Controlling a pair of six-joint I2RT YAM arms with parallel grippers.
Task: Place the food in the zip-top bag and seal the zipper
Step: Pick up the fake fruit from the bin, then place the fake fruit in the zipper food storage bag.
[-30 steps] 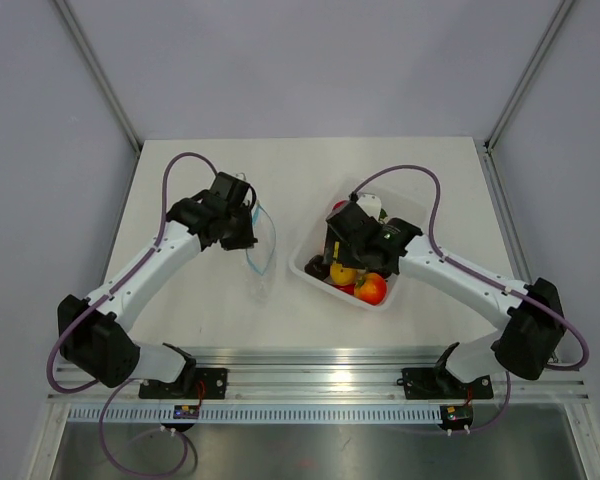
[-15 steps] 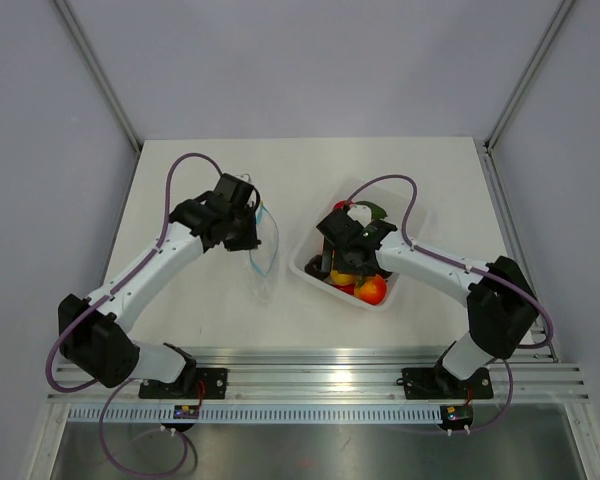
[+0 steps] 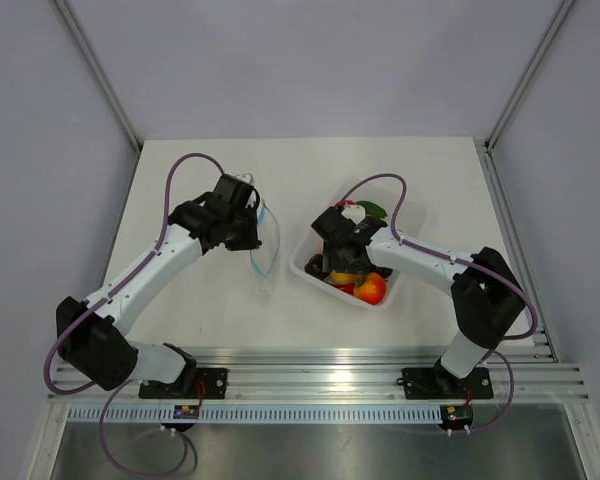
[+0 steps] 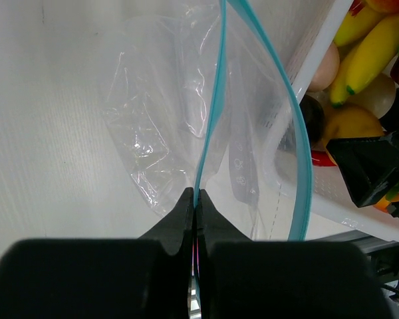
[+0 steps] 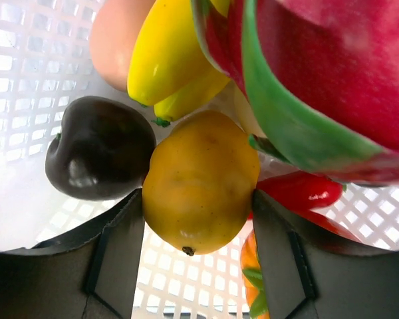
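Evidently to receive food, left pincer (image 4: 195, 197) clamps the zipper (image 4: 216, 100), zip-top bag (image 4: 153, 126) agape beside the tray (image 4: 317, 58); right pincer (image 5: 198, 203) grips yellow fruit (image 5: 199, 176).

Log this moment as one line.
left fingers: pinching zip-top bag rim | right fingers: gripping yellow fruit in tray | zipper: open | bag contents: none seen

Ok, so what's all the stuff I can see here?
zip-top bag: one, clear, on the table left of the tray.
zipper: one, light blue, along the bag's edge.
tray: one, white, right of the bag.
food, all in the tray: yellow-orange fruit, dark brown fruit, yellow banana, pink fruit, red-green fruit.
table: one, white.
left gripper: black, shut on the zipper.
right gripper: black, flanking the yellow-orange fruit.
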